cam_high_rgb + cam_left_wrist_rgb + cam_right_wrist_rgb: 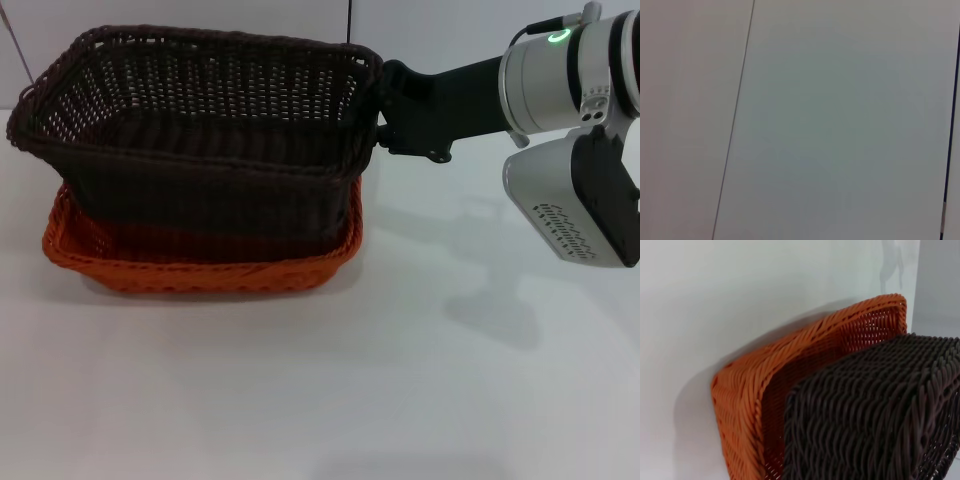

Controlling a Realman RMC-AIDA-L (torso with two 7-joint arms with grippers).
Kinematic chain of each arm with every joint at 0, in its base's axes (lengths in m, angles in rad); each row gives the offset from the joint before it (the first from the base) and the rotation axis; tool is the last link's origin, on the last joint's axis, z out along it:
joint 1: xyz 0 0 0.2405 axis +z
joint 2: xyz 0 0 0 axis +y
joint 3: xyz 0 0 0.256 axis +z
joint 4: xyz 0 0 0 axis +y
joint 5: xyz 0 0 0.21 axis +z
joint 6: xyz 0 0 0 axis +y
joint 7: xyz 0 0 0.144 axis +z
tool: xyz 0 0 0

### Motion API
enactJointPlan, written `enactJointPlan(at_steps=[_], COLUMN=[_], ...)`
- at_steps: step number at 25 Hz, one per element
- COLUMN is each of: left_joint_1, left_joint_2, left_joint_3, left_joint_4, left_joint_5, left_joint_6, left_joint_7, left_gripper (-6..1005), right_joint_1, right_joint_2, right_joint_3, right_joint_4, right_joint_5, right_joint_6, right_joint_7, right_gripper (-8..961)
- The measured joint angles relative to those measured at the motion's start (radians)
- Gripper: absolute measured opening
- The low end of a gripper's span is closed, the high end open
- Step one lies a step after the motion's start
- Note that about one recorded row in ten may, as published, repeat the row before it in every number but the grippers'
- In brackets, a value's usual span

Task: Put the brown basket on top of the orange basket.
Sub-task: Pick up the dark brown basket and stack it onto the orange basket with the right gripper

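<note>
Right gripper (378, 120): black claw clamped on the right-hand braided rim of the rectangular dark brown woven basket (200, 150), carried tilted, left side high. Beneath it: rectangular bright orange woven basket (200, 265) on the white table (420, 380); brown base already inside its walls. Advice: level, lower evenly so the rims nest, then release. Left gripper: unseen. Markings: none legible.

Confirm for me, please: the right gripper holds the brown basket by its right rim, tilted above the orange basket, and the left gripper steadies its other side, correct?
Not quite: no left gripper shows in the head view. The right gripper alone holds the brown basket at its right rim, tilted above the orange basket.
</note>
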Motion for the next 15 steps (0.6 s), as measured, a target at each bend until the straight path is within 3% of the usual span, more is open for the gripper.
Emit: enactJointPlan(at_steps=[15], left_joint_1=[-0.003], left_joint_2=[0.002], left_joint_3=[0.002], left_joint_4=[-0.002], left_joint_5=[0.0], left_joint_6=[0.008], left_joint_7=[-0.001], left_gripper=[796], right_joint_1=[0.027], right_joint_2=[0.0], right_joint_3=[-0.009], right_joint_4=[0.11], right_joint_5=[0.009], right_joint_6=[0.068], right_joint_7=[-0.056], right_gripper=[240])
